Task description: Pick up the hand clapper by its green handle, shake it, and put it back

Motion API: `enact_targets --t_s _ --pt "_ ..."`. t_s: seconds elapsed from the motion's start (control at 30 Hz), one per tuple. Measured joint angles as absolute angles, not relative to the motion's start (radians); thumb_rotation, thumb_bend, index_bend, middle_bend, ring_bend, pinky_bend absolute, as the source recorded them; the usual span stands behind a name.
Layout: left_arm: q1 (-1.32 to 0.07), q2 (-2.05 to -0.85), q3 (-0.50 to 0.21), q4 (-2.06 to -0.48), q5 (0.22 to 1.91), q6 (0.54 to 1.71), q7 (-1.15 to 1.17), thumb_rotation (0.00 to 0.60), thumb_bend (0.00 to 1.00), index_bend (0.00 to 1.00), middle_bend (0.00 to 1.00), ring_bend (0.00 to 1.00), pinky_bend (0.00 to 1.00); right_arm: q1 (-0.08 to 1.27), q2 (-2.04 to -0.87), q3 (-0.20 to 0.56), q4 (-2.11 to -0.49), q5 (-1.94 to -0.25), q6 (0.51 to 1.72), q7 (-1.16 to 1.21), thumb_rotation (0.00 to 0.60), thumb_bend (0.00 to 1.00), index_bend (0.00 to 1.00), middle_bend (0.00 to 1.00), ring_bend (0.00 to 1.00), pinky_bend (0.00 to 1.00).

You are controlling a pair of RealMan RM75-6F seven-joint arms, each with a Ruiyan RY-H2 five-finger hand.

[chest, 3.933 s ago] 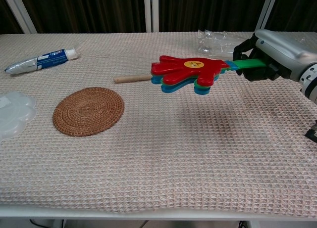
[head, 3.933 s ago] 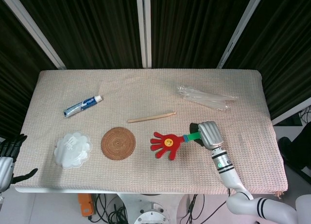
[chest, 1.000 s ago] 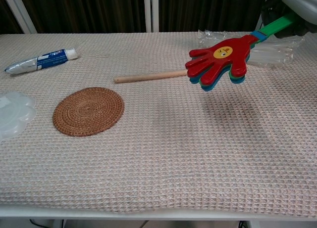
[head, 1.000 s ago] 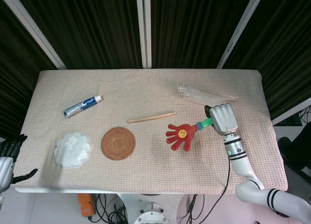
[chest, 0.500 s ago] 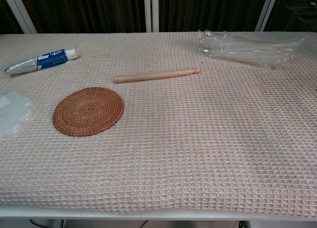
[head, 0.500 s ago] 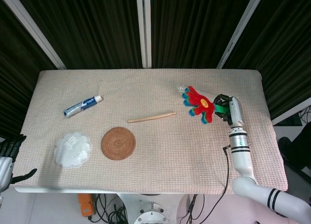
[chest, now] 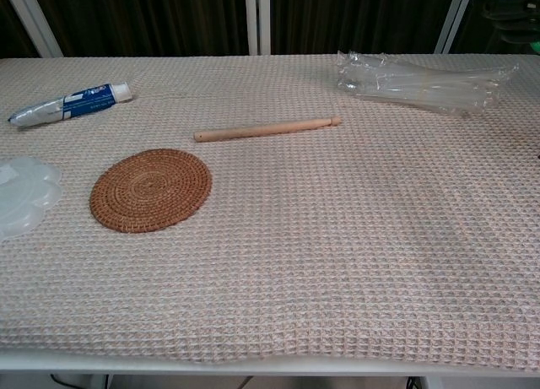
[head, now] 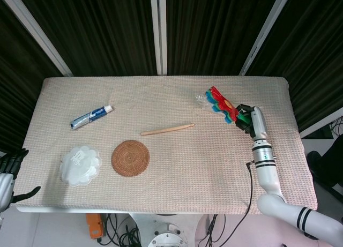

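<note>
Hand clapper: now turned nearly edge-on versus half a second ago, red-blue-green layers showing, held aloft over plastic bag, green handle gripped by right hand; left hand spread.

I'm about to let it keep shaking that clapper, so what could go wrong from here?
1. The right hand holds the hand clapper raised over the clear plastic package; a low swing or careless set-down could land on it.
2. The chest view barely shows the clapper, so only the head view tracks it.
3. A hard shake might loosen the grip on the green handle.
</note>
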State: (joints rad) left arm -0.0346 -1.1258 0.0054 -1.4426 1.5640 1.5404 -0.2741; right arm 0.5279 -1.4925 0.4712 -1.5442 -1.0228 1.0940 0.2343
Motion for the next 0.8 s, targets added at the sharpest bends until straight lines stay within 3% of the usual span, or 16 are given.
enact_targets --t_s 0.4,0.8 --pt "-0.031 -1.128 0.007 -1.438 1.565 1.544 -0.281 0.600 0.12 0.04 0.03 0.00 0.04 0.600 -1.539 0.273 -1.365 -1.247 1.187 -0.349 0.600 1.00 1.00 1.00 1.00 1.00" --pt "-0.032 -1.129 0.007 -1.432 1.565 1.541 -0.281 0.600 0.12 0.04 0.03 0.00 0.04 0.624 -1.639 0.274 -1.346 -1.199 1.181 -0.329 0.600 1.00 1.00 1.00 1.00 1.00"
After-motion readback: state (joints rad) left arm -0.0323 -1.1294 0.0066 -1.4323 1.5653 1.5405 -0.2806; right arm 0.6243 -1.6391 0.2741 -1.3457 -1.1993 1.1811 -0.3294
